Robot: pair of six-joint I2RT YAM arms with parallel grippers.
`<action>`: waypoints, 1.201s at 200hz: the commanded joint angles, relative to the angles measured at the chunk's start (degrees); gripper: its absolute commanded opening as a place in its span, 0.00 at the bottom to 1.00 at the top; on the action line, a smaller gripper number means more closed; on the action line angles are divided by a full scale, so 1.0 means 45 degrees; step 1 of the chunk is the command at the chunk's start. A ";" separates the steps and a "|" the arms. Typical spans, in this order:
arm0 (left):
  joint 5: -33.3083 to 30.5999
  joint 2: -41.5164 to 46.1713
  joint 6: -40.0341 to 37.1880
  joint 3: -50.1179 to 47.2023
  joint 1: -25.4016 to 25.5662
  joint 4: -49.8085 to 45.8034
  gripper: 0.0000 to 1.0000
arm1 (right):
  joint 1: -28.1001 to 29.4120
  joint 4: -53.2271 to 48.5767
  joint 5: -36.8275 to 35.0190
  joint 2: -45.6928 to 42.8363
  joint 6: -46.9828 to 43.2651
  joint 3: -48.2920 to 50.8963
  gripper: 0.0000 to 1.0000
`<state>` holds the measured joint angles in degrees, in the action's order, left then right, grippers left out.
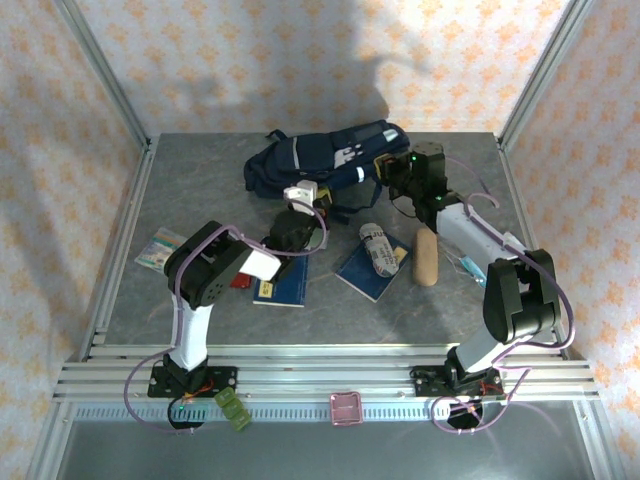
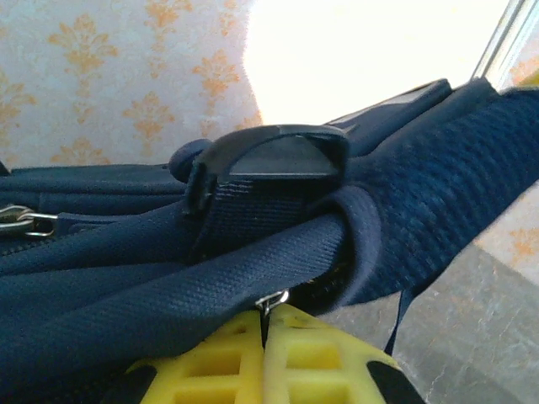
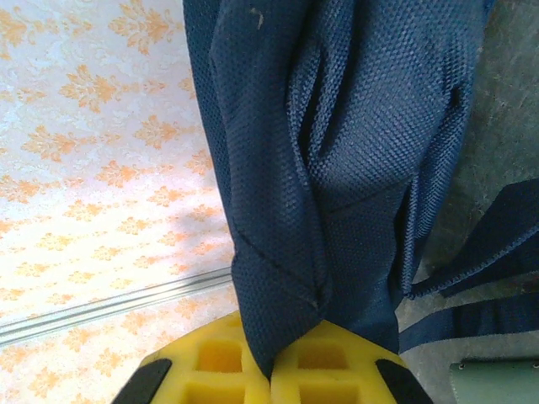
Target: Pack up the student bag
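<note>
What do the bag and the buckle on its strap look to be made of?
The bag: woven navy fabric, matte, likely nylon or polyester; a fine textured weave shows. The buckle: dark hard plastic, it seems; smooth, moulded, with a slight sheen on its edge.

Bright, diffuse overhead light; soft shadows smear the back wall (image 1: 300, 110). Left wrist view: blown-out glare at top, student bag (image 2: 168, 286) weave sharp, wallpaper (image 2: 109, 76) soft.

Left hand (image 2: 265, 330) clamped, right hand (image 3: 271, 358) clamped
</note>
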<state>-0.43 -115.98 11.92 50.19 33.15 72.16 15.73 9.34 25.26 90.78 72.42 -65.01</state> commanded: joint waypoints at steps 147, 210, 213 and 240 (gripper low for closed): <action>-0.0384 0.5885 0.0798 -0.3574 -0.2356 -0.6965 0.00 | -0.1776 0.1107 -0.0528 0.0378 -0.1713 0.1808 0.00; 0.2121 0.5801 0.0886 -0.3348 -0.1519 -0.6526 0.34 | -0.1881 0.2083 0.1107 0.0684 -0.1000 0.1782 0.00; 0.2142 0.5768 0.0886 -0.3343 -0.1432 -0.6463 0.36 | -0.1860 0.2057 0.1165 0.0629 -0.0999 0.1714 0.00; 0.2973 0.5545 0.1289 -0.3717 -0.1140 -0.4893 0.41 | -0.1671 0.1971 0.1569 0.0075 -0.0687 0.1074 0.00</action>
<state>7.86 -90.17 16.12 34.74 27.16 42.39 6.96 12.29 28.95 95.24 67.61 -56.03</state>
